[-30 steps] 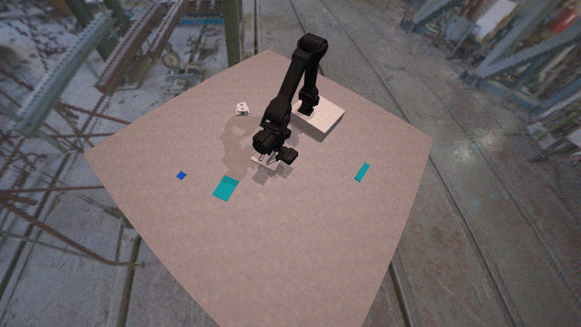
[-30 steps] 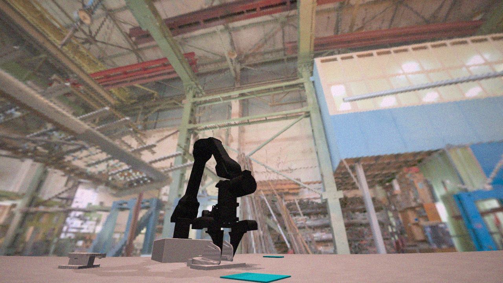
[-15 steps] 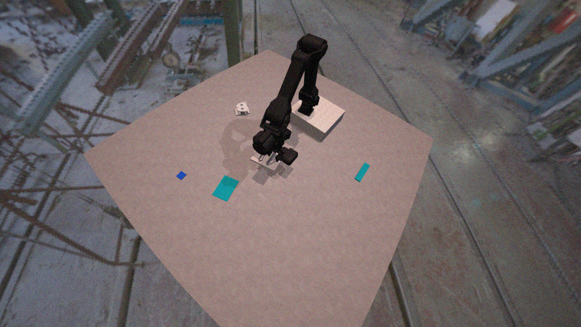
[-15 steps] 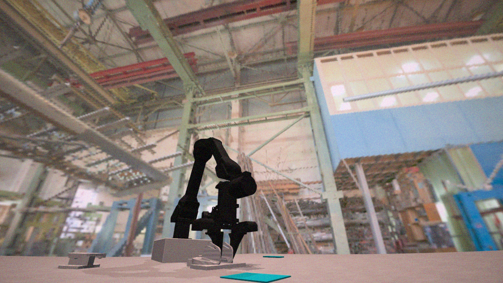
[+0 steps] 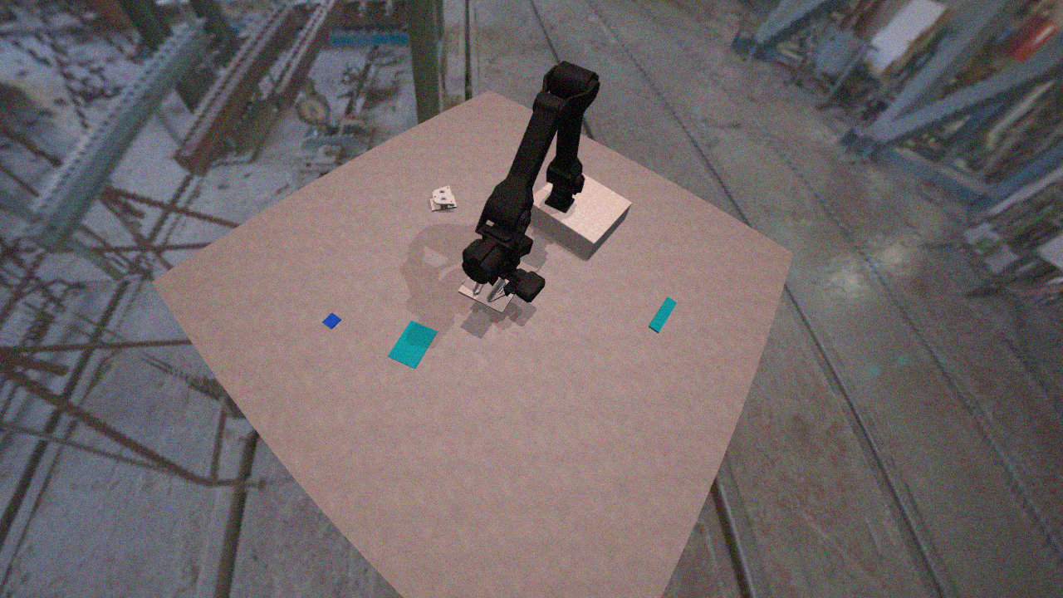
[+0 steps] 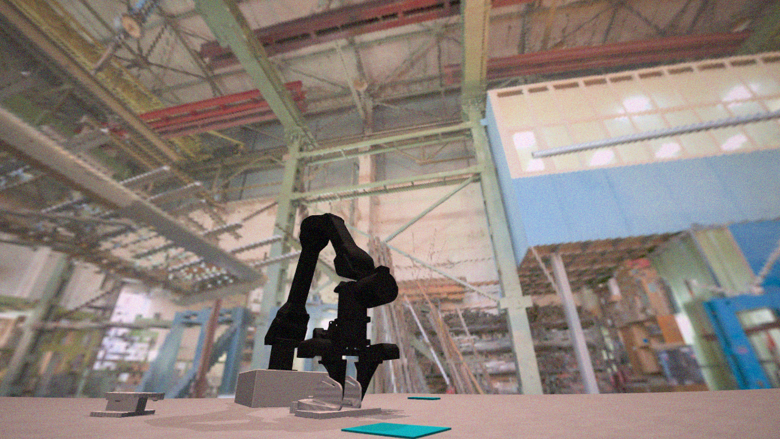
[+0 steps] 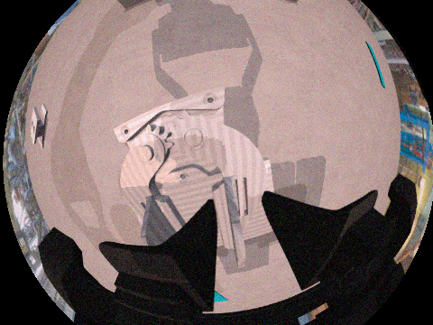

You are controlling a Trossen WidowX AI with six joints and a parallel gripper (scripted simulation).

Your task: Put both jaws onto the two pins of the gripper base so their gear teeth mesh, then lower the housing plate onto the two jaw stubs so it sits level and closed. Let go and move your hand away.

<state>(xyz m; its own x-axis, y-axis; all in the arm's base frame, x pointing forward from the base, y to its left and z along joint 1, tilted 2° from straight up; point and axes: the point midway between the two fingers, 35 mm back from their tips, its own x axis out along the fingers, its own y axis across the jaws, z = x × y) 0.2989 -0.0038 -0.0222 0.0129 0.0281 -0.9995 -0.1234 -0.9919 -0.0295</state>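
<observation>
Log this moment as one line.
gripper: shut on a jaw | both jaws: at gripper base | housing plate: off base

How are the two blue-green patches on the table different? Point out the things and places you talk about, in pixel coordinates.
The near patch (image 5: pixel 413 345) (image 6: pixel 397 430) is wide, while the far patch (image 5: pixel 662 315) (image 6: pixel 423 398) is a narrow strip. From the top, the near patch is left of the gripper base (image 5: pixel 484 296) (image 6: pixel 337 413) (image 7: pixel 244 149), and the far patch is right of it. A shadow falls on part of the near patch; none shows on the far patch. Both are flat, four-sided and lie on the table (image 5: pixel 565 416) (image 6: pixel 599 414).
</observation>
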